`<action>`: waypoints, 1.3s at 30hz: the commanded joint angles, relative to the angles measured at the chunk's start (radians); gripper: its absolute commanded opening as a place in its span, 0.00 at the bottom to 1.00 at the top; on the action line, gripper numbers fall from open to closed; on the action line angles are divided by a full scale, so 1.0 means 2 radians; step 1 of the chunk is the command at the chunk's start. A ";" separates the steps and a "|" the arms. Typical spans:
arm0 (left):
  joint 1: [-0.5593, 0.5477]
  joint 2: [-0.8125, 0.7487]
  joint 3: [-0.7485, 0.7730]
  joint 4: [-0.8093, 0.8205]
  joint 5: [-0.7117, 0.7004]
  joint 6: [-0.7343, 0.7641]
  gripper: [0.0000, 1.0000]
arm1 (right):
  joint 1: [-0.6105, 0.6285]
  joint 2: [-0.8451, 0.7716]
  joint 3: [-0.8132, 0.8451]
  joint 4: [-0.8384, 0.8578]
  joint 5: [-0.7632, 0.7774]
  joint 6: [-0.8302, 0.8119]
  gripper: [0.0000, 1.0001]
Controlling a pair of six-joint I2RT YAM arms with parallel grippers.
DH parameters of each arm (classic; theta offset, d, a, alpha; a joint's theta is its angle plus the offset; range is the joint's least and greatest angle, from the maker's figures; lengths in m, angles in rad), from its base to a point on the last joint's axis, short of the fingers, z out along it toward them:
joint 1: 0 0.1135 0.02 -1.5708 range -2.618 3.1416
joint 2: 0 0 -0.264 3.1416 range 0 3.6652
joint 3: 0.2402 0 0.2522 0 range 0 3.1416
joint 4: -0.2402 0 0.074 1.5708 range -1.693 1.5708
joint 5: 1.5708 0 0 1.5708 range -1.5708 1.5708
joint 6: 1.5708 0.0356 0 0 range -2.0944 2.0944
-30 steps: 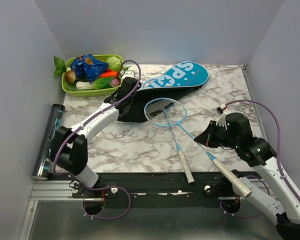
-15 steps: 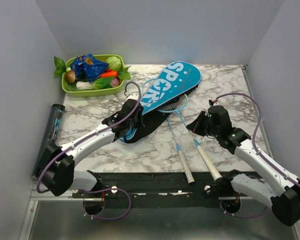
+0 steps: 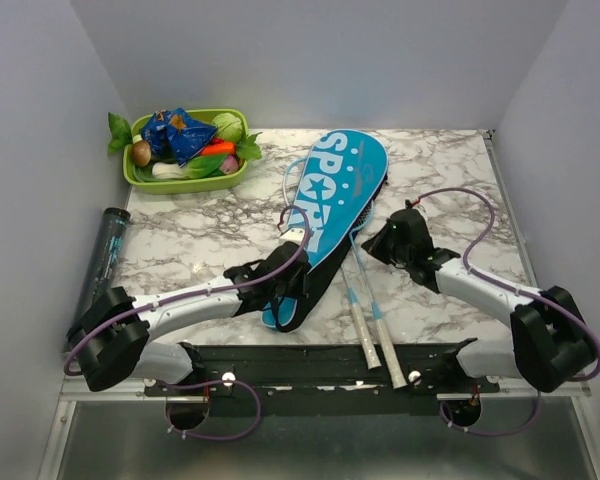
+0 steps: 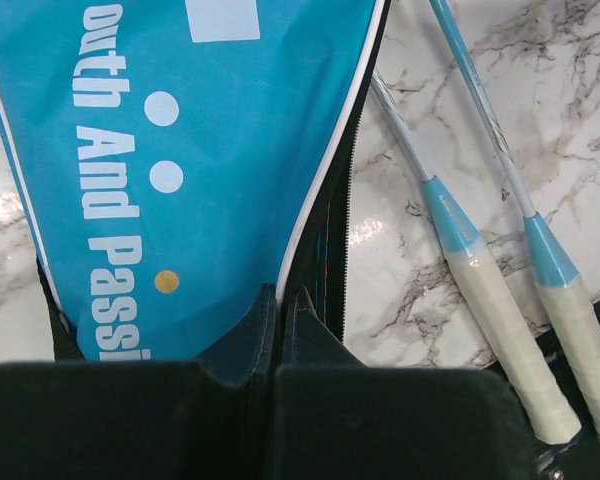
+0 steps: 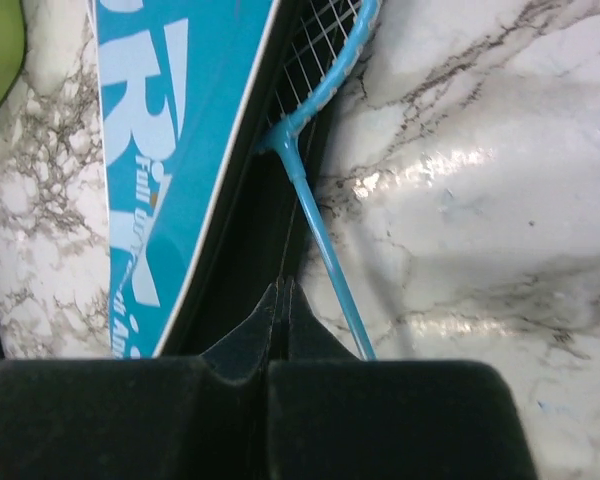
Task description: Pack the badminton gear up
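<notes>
Comparing views a second apart, we see the cover (image 3: 340, 180) swung from crosswise to lengthwise over the heads of both rackets (image 4: 490, 300); we judge sheathing is under way. The left tool (image 4: 280, 297) is closed on the cover's near end. The right tool (image 5: 280, 290) is closed too, on what we cannot tell. Only the top view shows the tube (image 3: 105, 260) at the counter's (image 3: 200, 235) left edge.
</notes>
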 commanded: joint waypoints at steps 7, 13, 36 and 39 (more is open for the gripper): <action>-0.023 -0.006 -0.018 0.042 -0.004 -0.028 0.00 | 0.012 0.110 0.071 0.079 0.006 0.016 0.01; -0.023 -0.007 -0.012 0.031 -0.027 -0.015 0.00 | 0.012 0.067 0.074 0.001 -0.009 -0.046 0.43; -0.023 -0.016 -0.012 0.032 -0.030 -0.013 0.00 | 0.041 0.077 0.017 -0.121 -0.050 -0.130 0.49; -0.023 -0.018 -0.013 0.036 -0.027 -0.013 0.00 | 0.047 0.093 0.012 -0.115 -0.035 -0.119 0.47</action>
